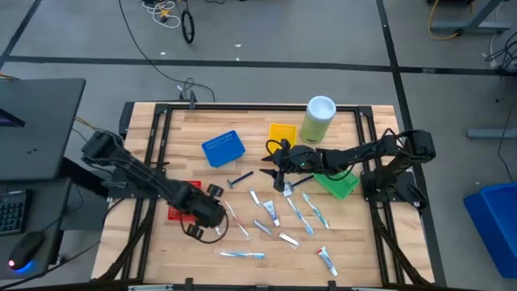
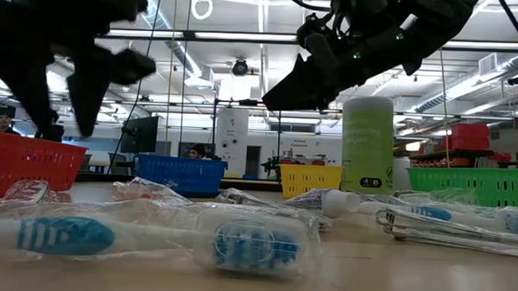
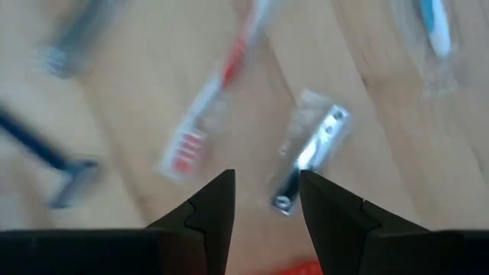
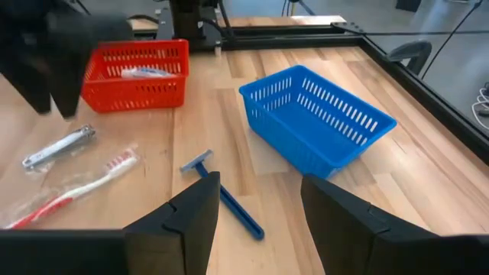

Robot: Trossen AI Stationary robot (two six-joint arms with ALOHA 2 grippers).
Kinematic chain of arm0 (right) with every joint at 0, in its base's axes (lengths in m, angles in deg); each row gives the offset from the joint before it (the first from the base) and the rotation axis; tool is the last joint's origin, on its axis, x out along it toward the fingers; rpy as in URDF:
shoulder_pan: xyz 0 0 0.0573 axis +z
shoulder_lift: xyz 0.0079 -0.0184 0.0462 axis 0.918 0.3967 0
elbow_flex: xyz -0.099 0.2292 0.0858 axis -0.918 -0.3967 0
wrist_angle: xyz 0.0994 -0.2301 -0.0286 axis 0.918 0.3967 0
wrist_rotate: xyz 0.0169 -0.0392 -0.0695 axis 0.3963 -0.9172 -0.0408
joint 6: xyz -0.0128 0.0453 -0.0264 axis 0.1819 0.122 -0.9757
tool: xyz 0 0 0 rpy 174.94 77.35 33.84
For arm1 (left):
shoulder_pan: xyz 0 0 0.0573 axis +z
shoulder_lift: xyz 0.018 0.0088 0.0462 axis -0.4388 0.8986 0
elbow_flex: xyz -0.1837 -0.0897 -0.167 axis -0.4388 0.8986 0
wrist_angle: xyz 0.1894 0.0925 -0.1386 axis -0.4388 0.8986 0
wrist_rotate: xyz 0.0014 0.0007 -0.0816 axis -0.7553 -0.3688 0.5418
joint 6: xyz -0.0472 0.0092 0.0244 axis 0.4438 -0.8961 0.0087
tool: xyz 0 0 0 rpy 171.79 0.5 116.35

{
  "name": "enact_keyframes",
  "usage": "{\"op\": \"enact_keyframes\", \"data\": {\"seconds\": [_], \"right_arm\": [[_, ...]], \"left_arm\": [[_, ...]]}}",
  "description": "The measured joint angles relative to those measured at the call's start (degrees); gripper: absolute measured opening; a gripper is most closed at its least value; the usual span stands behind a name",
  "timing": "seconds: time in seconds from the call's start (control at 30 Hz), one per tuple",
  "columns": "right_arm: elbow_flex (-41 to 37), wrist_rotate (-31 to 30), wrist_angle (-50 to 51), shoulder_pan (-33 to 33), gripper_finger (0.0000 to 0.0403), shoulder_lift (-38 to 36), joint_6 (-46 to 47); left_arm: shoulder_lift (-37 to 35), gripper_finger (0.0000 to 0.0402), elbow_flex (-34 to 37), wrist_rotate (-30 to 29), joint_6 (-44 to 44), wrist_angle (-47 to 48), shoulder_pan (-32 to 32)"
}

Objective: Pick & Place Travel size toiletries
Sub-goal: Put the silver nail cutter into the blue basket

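Observation:
Small wrapped toiletries (image 1: 279, 217) lie scattered on the wooden table: white mini tubes, teal toothbrushes (image 1: 242, 255), a red-and-white toothbrush (image 3: 210, 114), a wrapped metal nail clipper (image 3: 309, 156) and a blue-handled razor (image 4: 229, 206). My left gripper (image 3: 267, 179) is open and hovers over the table beside the red tray (image 1: 176, 212), its fingers above the clipper's near end. My right gripper (image 4: 256, 183) is open above the razor (image 1: 240, 179) and touches nothing. One wrapped item lies inside the red tray (image 4: 137, 72).
A blue tray (image 1: 223, 148) and a yellow tray (image 1: 283, 132) sit toward the far edge, and a green tray (image 1: 341, 186) lies under the right arm. A tall pale-green canister (image 1: 318, 119) with a white lid stands by the yellow tray. A metal frame borders the table.

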Motion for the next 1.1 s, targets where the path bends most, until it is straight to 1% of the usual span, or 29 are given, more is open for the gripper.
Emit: {"op": "enact_keyframes", "data": {"seconds": [0.03, 0.1, 0.33, 0.5, 0.63, 0.73, 0.9, 1.0, 1.1], "right_arm": [[0.0, 0.0, -0.01, 0.0, 0.0192, 0.0, 0.0], [0.0, 0.0, 0.03, 0.0, 0.0187, 0.0, 0.0], [0.0, 0.0, 0.05, 0.0, 0.017, 0.0, 0.02], [0.0, 0.01, 0.05, 0.16, 0.0158, 0.0, 0.02], [0.0, 0.04, 0.05, 0.53, 0.0149, 0.0, 0.04], [0.0, 0.07, 0.05, 0.75, 0.0142, -0.01, 0.03], [0.0, 0.07, 0.05, 0.79, 0.0135, -0.02, 0.04], [0.0, 0.07, 0.05, 0.79, 0.0132, -0.02, 0.02], [0.0, 0.07, 0.05, 0.79, 0.0129, -0.02, -0.05]], "left_arm": [[1.27, 0.0156, 0.0, 1.96, -0.37, -0.1, 0.35], [3.82, 0.0156, 0.0, 4.05, -0.4, -0.58, 0.78], [9.76, 0.0156, 0.0, 3.81, -0.38, -1.03, 0.75], [10.79, 0.0156, -0.02, 3.94, -0.34, -1.63, 0.63], [10.78, 0.0153, -0.02, 4.01, 1.43, -5.21, 0.63], [10.78, 0.0135, -0.02, 5.58, 2.5, -6.52, 0.63], [10.78, 0.0083, -0.02, 5.92, 4.13, -6.48, 0.8], [10.74, 0.0056, -0.04, 4.45, 5.81, -6.52, 0.91], [10.45, 0.004, -0.04, 2.41, 7.89, -6.35, 0.89]]}}
